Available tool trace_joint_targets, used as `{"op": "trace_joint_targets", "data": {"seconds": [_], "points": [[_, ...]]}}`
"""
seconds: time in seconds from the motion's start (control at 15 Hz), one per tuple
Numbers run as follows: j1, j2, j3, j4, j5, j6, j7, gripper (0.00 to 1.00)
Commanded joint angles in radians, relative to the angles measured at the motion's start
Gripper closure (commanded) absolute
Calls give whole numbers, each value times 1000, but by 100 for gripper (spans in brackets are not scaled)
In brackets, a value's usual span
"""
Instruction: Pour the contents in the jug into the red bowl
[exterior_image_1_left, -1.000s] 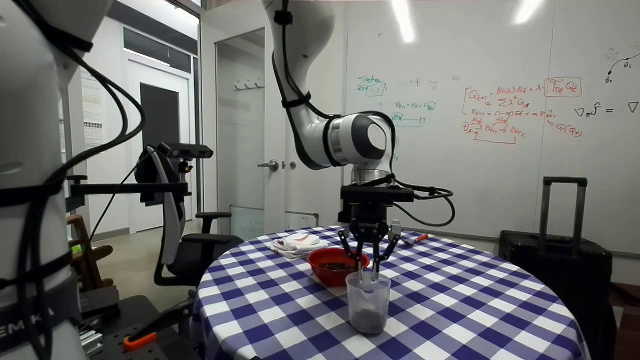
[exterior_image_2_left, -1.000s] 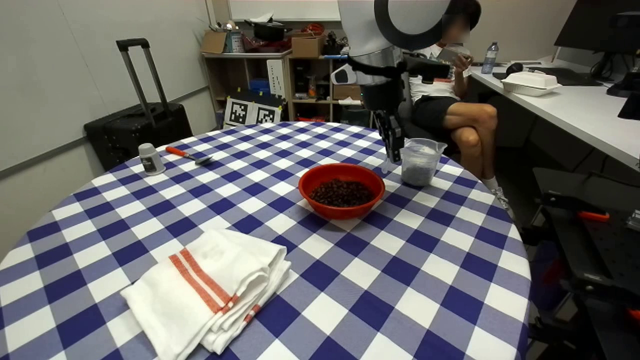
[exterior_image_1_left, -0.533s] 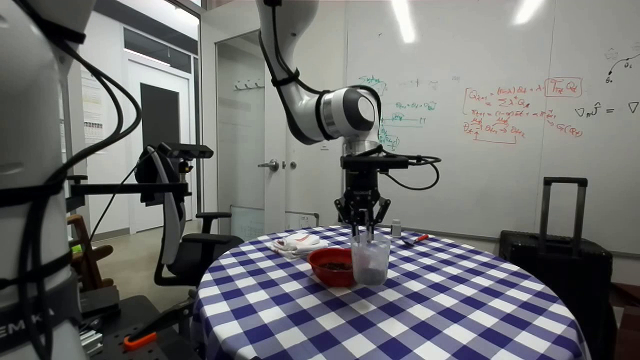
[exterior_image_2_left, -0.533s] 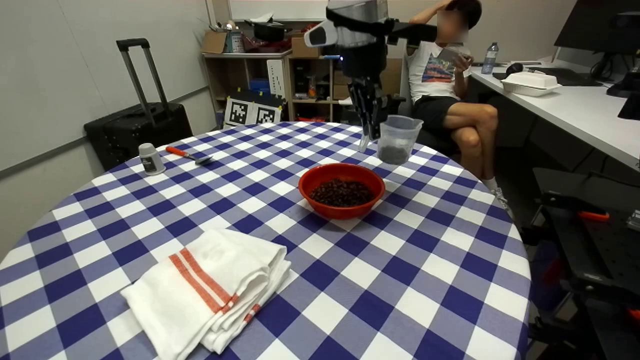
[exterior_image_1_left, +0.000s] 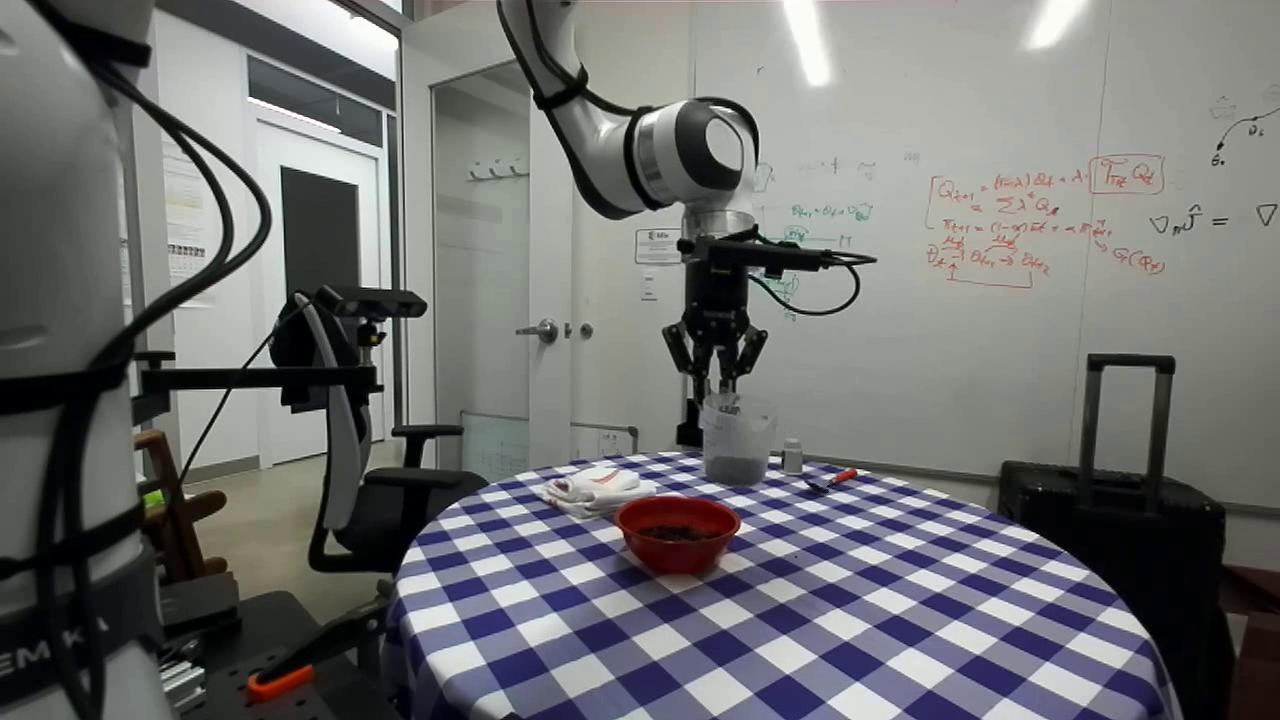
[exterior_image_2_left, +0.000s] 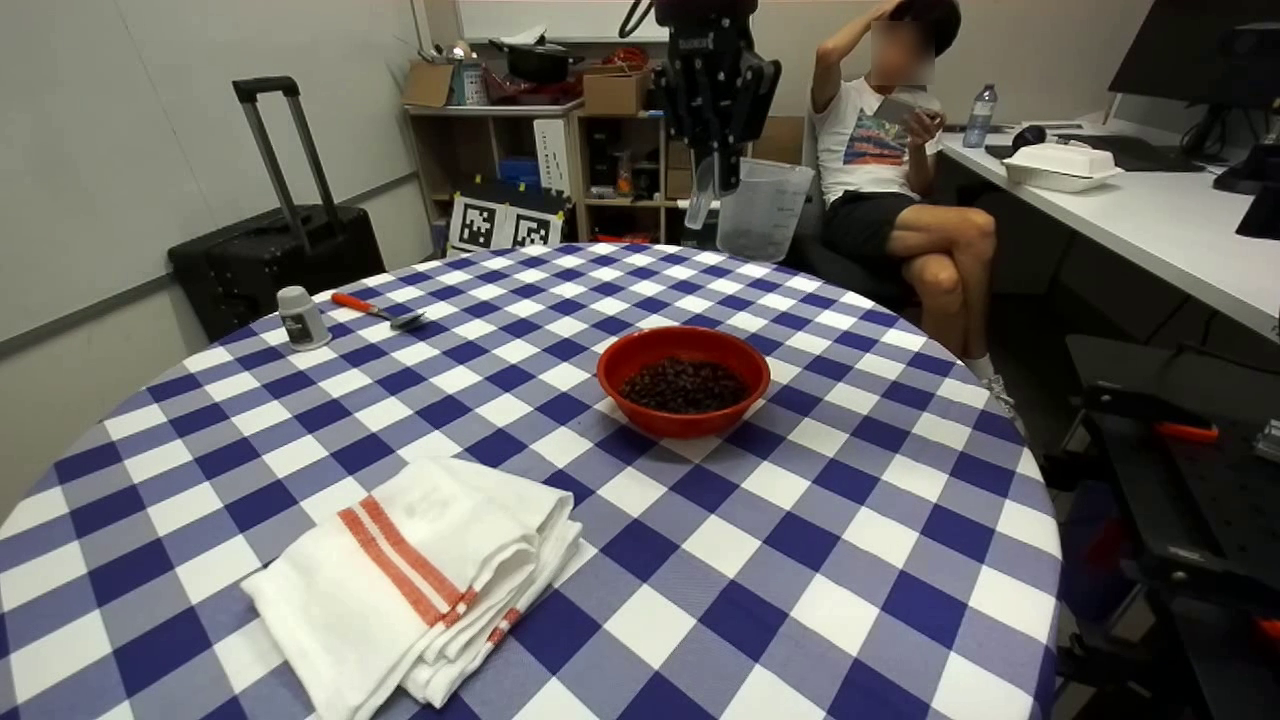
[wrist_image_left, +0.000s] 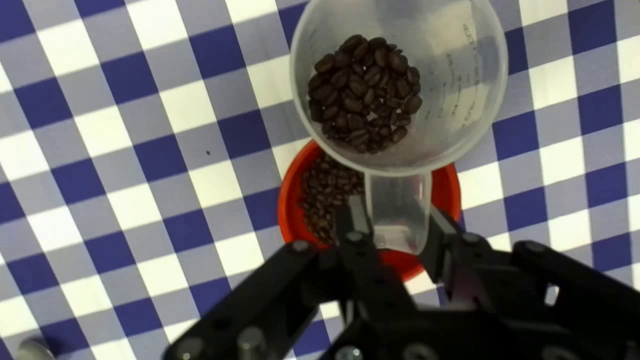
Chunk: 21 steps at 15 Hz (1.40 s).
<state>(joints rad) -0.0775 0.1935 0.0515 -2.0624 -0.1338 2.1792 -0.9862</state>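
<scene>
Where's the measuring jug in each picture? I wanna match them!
In an exterior view, the measuring jug is right of and below the middle.
In an exterior view, the jug is right of and above the middle.
In the wrist view, the jug is up top, just right of middle.
Shared landmark: the red bowl, lower in each picture; in the wrist view, partly behind the jug.

Round blue-and-white checked table (exterior_image_1_left: 900, 620) is backed by wide whiteboard (exterior_image_1_left: 960, 360), marked in red, green, black; two light streaks (exterior_image_1_left: 808, 40) are reflected in it. White glass-panelled door (exterior_image_1_left: 551, 280) is seen behind table. In an exterior view, pale wooden cubby shelf (exterior_image_2_left: 578, 170) is set behind table, long white desk (exterior_image_2_left: 1150, 220) to table's right.
</scene>
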Motion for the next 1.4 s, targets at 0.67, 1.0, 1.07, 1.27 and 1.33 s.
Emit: {"op": "trace_joint_targets", "data": {"seconds": [0.67,1.0,1.07,1.27,1.33], "points": [[-62,256,31,420,418,-494,-657,93],[-109,418,53,609,560,-680,-742,93],[-121,447,58,643,592,-718,-745,93],[-164,519,71,723,697,-813,-745,93],[-179,538,75,743,734,-840,-740,93]]}}
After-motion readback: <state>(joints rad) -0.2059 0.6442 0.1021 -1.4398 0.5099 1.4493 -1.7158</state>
